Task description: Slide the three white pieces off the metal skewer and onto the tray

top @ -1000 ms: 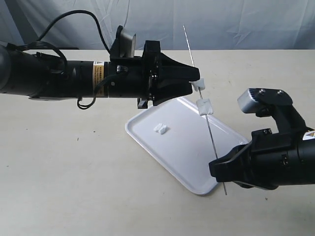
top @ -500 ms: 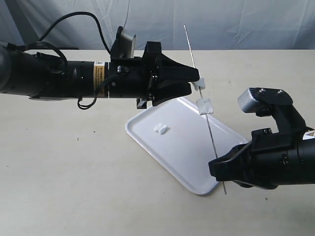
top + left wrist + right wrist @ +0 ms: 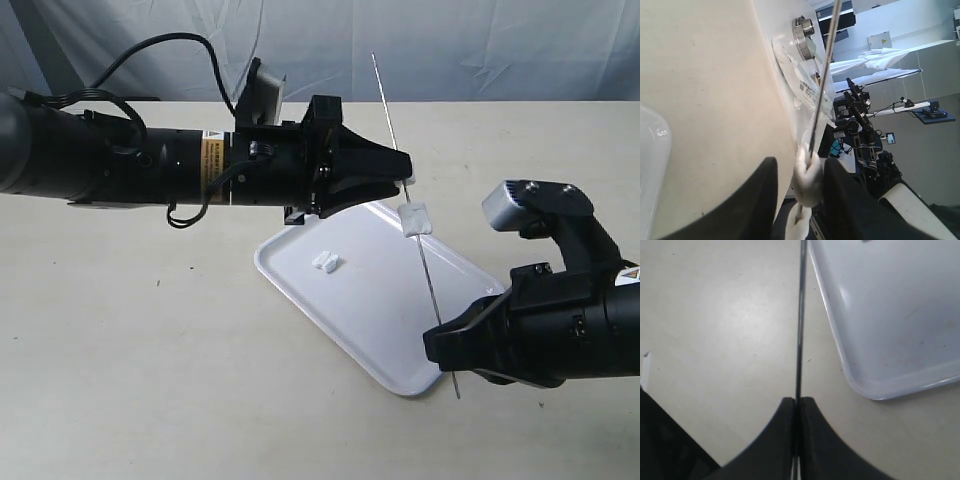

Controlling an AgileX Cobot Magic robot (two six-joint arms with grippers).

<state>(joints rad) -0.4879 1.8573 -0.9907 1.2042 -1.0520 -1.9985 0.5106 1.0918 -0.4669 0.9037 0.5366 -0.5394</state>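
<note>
The metal skewer (image 3: 425, 255) leans steeply over the tray (image 3: 380, 320), and my right gripper (image 3: 445, 340) is shut on its lower end (image 3: 799, 340). Two white pieces are threaded on it. The lower piece (image 3: 413, 217) hangs free above the tray. The upper piece (image 3: 807, 175) sits between the fingers of my left gripper (image 3: 405, 176); the jaws stand open, one finger (image 3: 845, 195) touching it and a gap at the other. The third white piece (image 3: 325, 262) lies on the tray.
The tray rests at an angle on a beige tabletop (image 3: 150, 360); one of its corners (image 3: 875, 385) lies close beside my right fingers. A pale backdrop hangs behind the table. A black cable (image 3: 150, 50) loops off the left arm.
My left gripper has pushed forward to the skewer, so the upper piece now sits between its fingers instead of beyond the tips. Right arm, skewer and lower piece are unmoved.
</note>
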